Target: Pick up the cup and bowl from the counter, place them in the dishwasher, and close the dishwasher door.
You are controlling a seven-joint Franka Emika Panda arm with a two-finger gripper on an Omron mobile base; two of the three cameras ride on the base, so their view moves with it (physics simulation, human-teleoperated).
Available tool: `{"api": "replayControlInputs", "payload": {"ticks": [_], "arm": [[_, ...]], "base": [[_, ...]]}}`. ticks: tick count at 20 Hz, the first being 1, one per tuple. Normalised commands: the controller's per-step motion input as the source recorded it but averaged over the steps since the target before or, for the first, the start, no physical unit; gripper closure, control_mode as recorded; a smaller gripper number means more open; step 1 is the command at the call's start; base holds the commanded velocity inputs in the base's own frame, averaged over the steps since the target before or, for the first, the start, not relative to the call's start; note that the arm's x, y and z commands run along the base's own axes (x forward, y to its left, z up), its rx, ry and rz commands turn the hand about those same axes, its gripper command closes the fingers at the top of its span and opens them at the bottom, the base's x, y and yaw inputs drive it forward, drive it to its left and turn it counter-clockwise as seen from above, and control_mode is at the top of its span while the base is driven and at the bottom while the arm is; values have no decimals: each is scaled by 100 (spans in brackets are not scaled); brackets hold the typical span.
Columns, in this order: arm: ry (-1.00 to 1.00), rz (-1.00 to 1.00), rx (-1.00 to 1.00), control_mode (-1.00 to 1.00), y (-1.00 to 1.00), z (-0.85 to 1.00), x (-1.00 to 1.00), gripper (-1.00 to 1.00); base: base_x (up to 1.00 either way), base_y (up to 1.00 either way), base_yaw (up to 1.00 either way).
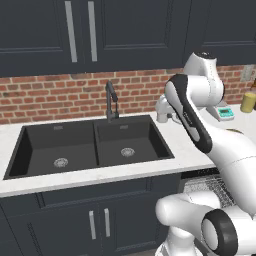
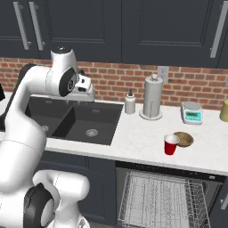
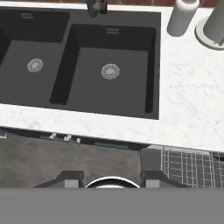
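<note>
Hand view: looked straight down past the counter (image 3: 183, 118) edge, sink (image 3: 109, 70) beyond; gripper (image 3: 113, 178) empty, jaws parted. Right base view: arm folded high over sink; cup (image 2: 170, 144) touching bowl (image 2: 183, 139), well right of sink, above dishwasher (image 2: 162, 200) rack.

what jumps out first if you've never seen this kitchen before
The black double sink cut into the white counter, below the red brick wall. Right of it, a red cup stands next to an olive bowl near the counter's front edge. Below them, the dishwasher is open, its grey wire rack pulled out.
</note>
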Motion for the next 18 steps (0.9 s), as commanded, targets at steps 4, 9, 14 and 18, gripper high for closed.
{"api": "replayControlInputs", "payload": {"ticks": [4, 9, 14, 18], "arm": [[5, 0, 1, -100, -3, -2, -11, -100], [0, -15, 17, -100, -58, -2, -40, -100], [-2, -29, 19, -100, -77, 0, -33, -100], [-9, -39, 21, -100, -72, -5, -31, -100]], "base": [[0, 0, 0], [0, 0, 0], [0, 0, 0], [0, 0, 0]]}}
